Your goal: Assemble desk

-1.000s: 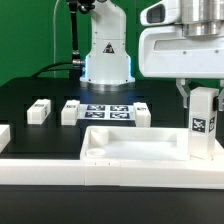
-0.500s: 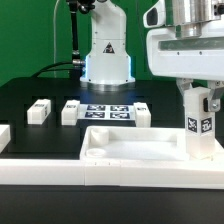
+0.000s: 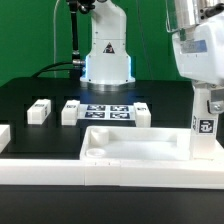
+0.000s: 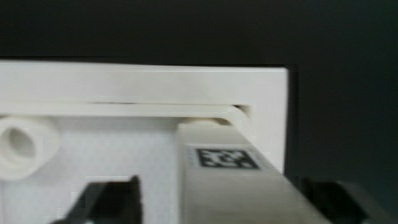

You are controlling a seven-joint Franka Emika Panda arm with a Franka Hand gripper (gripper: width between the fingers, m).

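Observation:
The desk panel (image 3: 100,131) is a white rimmed rectangle lying near the front of the black table. One tagged white leg (image 3: 205,122) stands upright in its corner at the exterior view's right. My gripper (image 3: 205,98) is around the top of that leg. In the wrist view the leg (image 4: 228,170) rises between my dark fingers (image 4: 103,201), and the gripper (image 4: 222,206) is still closed on it. The panel (image 4: 107,85) and a round socket (image 4: 18,145) show below.
Three loose white legs (image 3: 38,111) (image 3: 71,111) (image 3: 141,113) lie behind the panel, around the marker board (image 3: 108,110). A long white rail (image 3: 100,176) runs along the front edge. The arm's base (image 3: 107,50) stands at the back.
My jaws still hold the upright leg. The wrist has turned and shifted slightly to the exterior view's right. The leg stays standing in the panel's corner.

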